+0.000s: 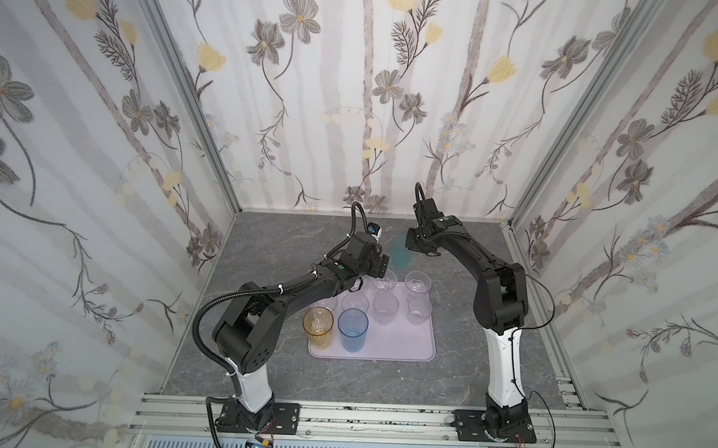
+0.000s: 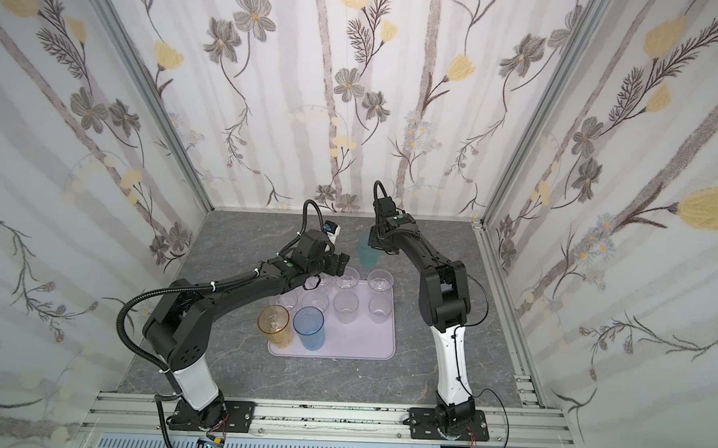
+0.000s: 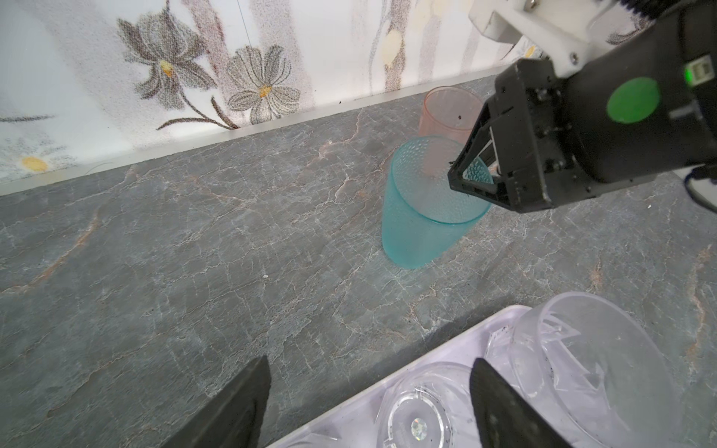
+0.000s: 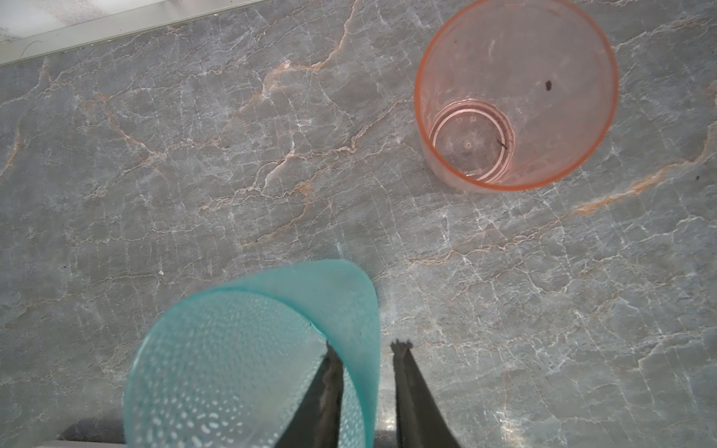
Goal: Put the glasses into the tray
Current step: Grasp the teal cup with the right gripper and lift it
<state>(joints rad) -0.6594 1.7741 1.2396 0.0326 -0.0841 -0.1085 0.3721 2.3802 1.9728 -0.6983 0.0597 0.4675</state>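
Closest to the lens in the right wrist view, the right gripper [image 4: 366,345] shows two dark fingers set narrowly, one inside the teal glass [image 4: 232,368] and one outside, with the wall between them. A sliver of tabletop [image 4: 232,174] shows between the outer finger and that wall, so I cannot tell whether the wall is pinched. The teal glass is mouth up on the grey marbled tabletop, just beyond the far edge of the tray [image 1: 402,343] and off it. In the left wrist view its long axis looks tipped, the mouth leaning toward the right gripper, and in both top views it is only a blurred smear. Behind it, nearer the back wall and apart from it, the pink glass [image 4: 516,97] stands upright, mouth up; I cannot make it out in the top views. Moulded marks in its base are too small to read. On the tray the amber glass [image 1: 318,325] and the blue glass [image 1: 352,328] stand upright side by side at the near left corner, with short clear glasses [image 1: 386,309] in rows behind. The left arm [image 1: 296,291] covers some of these, so their count is unsure. The left gripper [image 3: 368,360] hovers by the middle of the tray's far edge, fingers wide, nothing between them.
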